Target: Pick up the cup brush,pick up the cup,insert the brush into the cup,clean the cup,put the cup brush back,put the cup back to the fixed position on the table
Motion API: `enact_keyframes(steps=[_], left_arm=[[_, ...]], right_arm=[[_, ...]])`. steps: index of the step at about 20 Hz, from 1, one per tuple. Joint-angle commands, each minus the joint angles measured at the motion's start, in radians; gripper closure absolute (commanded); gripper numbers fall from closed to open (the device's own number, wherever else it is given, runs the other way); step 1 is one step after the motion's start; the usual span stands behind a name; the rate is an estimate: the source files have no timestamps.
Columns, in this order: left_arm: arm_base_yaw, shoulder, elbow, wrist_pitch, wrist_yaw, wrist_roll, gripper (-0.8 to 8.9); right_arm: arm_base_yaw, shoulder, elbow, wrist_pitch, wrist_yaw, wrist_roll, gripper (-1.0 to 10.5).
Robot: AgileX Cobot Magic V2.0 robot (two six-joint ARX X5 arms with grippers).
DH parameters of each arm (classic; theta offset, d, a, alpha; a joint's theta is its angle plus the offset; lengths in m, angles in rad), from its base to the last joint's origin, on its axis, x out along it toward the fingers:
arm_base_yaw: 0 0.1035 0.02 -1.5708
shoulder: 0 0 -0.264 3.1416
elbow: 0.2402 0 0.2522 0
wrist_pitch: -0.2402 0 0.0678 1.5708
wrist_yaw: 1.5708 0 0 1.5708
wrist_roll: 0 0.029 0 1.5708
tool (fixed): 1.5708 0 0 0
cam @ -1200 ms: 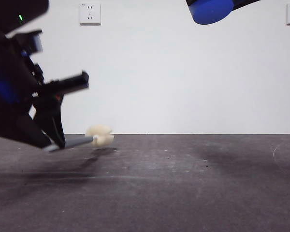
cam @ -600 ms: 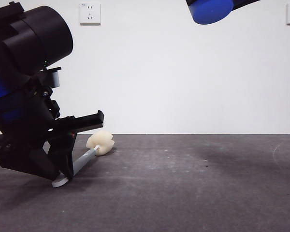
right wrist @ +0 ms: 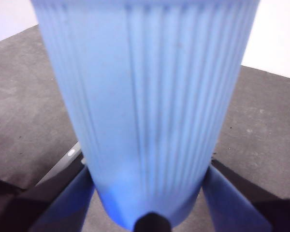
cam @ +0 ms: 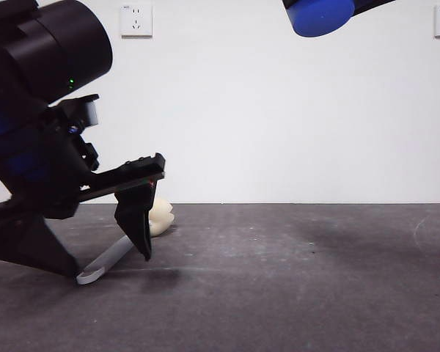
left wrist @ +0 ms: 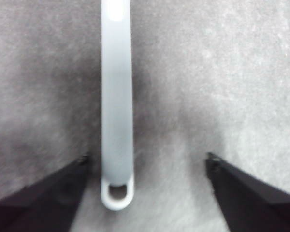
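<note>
Grey cup brush (left wrist: 117, 111) lies on counter (cam: 293, 279) between left gripper's (left wrist: 147, 162) spread fingers. Right gripper (right wrist: 150, 166) clamps cup (right wrist: 147, 96) aloft; lifting fingers might snag the handle.

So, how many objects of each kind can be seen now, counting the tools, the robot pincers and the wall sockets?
Cup brush, long grey handle with cream-yellow sponge head, lying on the table: 1
Blue ribbed plastic cup, held in the air: 1
Robot pincers, left pincer and right pincer: 2
White wall sockets: 2
Total: 6
</note>
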Motion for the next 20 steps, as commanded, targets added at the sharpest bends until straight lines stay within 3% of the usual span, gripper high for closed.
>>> enact_keyframes(steps=[1,8,14,20], left_arm=[[0.002,-0.046,-0.018,-0.032,-0.002,0.016,4.00],[0.003,-0.381,-0.017,-0.095,0.004,0.064,4.01],[0.003,-0.699,-0.017,-0.200,0.005,0.103,4.01],[0.002,-0.821,-0.017,-0.256,0.016,0.106,4.01]], right_arm=[[0.000,0.003,0.002,0.013,-0.002,-0.006,9.6],[-0.015,0.005,-0.054,0.161,-0.002,-0.016,9.6],[-0.056,0.019,-0.370,0.488,-0.016,0.003,9.6],[-0.099,0.237,-0.496,0.736,-0.064,-0.002,9.6]])
